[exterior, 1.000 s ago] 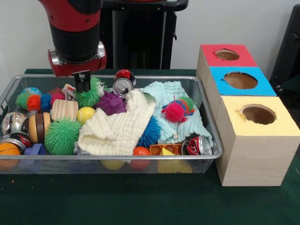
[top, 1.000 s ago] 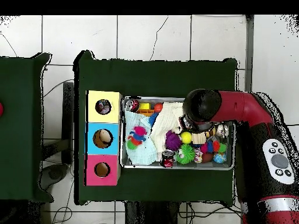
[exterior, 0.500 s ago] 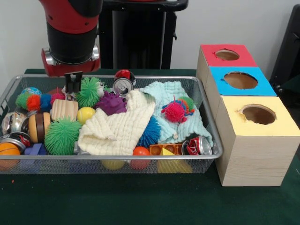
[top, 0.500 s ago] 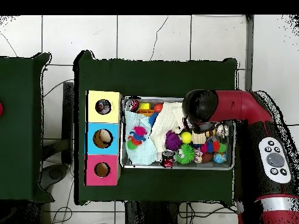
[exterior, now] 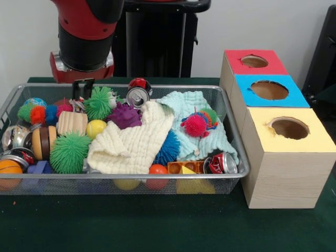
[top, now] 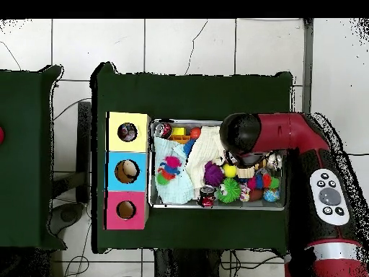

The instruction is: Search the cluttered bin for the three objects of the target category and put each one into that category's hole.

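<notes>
A wire mesh bin (exterior: pixel 239 157) holds mixed clutter: spiky balls in green (exterior: pixel 70 152), purple (exterior: pixel 125 115) and pink (exterior: pixel 195 125), drink cans (exterior: pixel 138 96) (exterior: pixel 223 163), smooth balls and wooden blocks. A cream cloth (exterior: pixel 131 139) and a pale blue cloth (exterior: pixel 197 107) lie over the middle. My gripper (exterior: pixel 83 89) hangs over the bin's back left part, just left of a second green spiky ball (exterior: pixel 98 103). It is open and holds nothing. Beside the bin stand three boxes with round holes, topped red (exterior: pixel 254 61), blue (exterior: pixel 269 90) and yellow (exterior: pixel 289 128). In the overhead view my arm (top: pixel 245 135) hides the gripper.
The bin (top: pixel 151 166) lies along the row of boxes (top: pixel 127 171) on a dark green table (exterior: pixel 157 226). Crushed cans (exterior: pixel 13 137) and an orange ball (exterior: pixel 9 169) crowd the left end in the front view. A second green table (top: pixel 21 159) stands apart.
In the front view my gripper slid left from above the small green spiky ball to just beside it. Nothing in the bin has moved.
</notes>
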{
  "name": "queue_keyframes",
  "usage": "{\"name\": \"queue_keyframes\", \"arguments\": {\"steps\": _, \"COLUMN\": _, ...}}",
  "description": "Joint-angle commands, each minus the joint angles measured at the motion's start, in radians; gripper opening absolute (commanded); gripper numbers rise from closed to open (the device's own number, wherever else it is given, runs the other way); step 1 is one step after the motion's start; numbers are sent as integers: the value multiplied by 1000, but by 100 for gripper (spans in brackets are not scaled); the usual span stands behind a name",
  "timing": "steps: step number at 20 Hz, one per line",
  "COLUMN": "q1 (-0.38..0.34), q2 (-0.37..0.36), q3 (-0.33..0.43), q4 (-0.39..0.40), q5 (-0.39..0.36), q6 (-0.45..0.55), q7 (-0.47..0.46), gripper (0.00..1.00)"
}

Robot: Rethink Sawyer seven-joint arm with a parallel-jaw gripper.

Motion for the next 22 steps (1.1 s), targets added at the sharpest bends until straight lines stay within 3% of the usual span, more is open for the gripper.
{"name": "queue_keyframes", "arguments": {"steps": 1, "q1": 13, "q2": 56, "q3": -38, "q4": 41, "q5": -37, "q6": 118, "q7": -59, "gripper": 100}}
{"name": "queue_keyframes", "arguments": {"steps": 11, "q1": 15, "q2": 87, "q3": -57, "q4": 1, "q5": -62, "q6": 148, "q7": -97, "gripper": 100}}
{"name": "queue_keyframes", "arguments": {"steps": 22, "q1": -15, "q2": 165, "q3": -97, "q4": -4, "q5": -110, "q6": 34, "q7": -100, "gripper": 100}}
